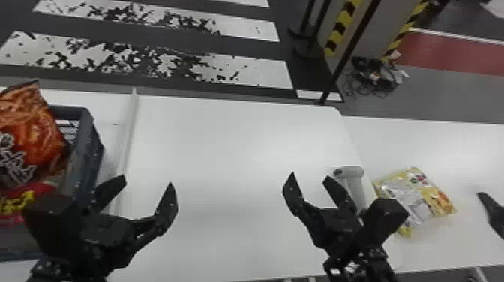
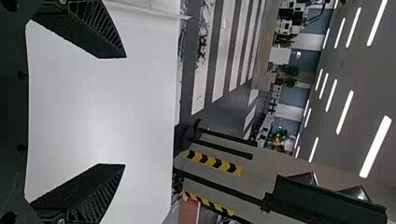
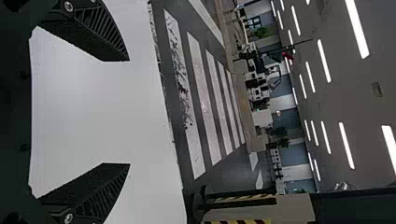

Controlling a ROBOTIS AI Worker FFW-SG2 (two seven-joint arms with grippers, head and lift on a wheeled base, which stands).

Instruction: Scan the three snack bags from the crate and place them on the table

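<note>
At left, crate (image 1: 87, 139) holding orange bag (image 1: 35, 129) and red bag (image 1: 11, 202), jaws spread on left gripper (image 1: 147, 180) and right gripper (image 1: 310, 176)

On the left, a crate (image 1: 83, 150) holds two snack bags, one (image 1: 30, 131) behind the other (image 1: 28, 193), while rightward a scanner (image 1: 349, 172) lies at the middle table's (image 1: 225, 150) right edge, just left of a third snack bag (image 1: 416, 197), with a pillar (image 1: 378, 37) and cables (image 1: 375, 80) beyond the table.
</note>
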